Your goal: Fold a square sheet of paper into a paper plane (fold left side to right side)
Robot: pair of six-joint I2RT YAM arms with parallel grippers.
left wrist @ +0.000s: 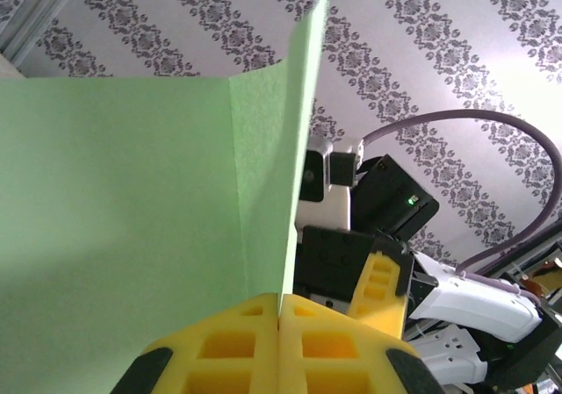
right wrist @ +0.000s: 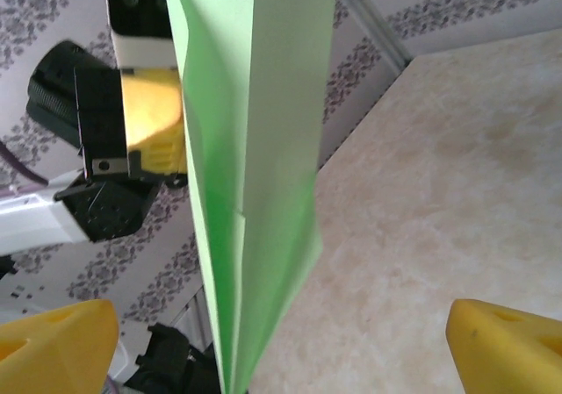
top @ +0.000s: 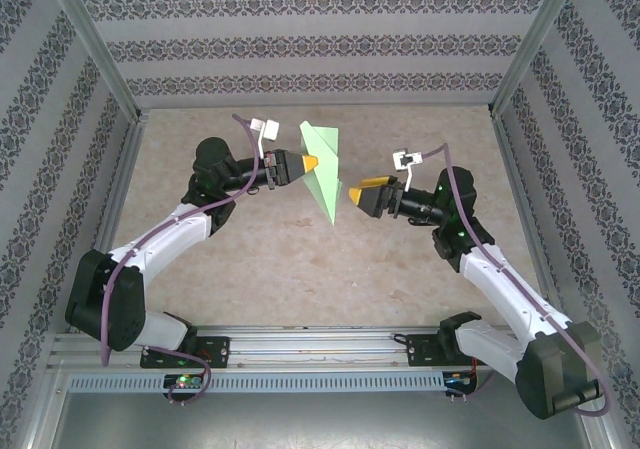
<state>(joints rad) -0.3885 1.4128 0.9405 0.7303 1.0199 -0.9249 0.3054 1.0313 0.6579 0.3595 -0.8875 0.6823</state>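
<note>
The light-green sheet of paper (top: 322, 174) is folded into a slim, pointed, creased shape and is held on edge above the table. My left gripper (top: 312, 161) is shut on its left side. In the left wrist view the yellow fingers (left wrist: 228, 346) meet with the paper (left wrist: 132, 210) clamped in the seam. My right gripper (top: 351, 192) is open just right of the paper's lower end. In the right wrist view the paper (right wrist: 255, 148) hangs between the two spread yellow fingertips (right wrist: 53, 341) and touches neither. The left gripper (right wrist: 149, 118) is visible behind it.
The beige table (top: 300, 269) lies bare below the paper. Patterned walls and aluminium frame posts (top: 110, 69) close in the back and sides. Both arm bases sit on the rail (top: 320, 354) at the near edge. A purple cable (left wrist: 492, 122) loops over the right arm.
</note>
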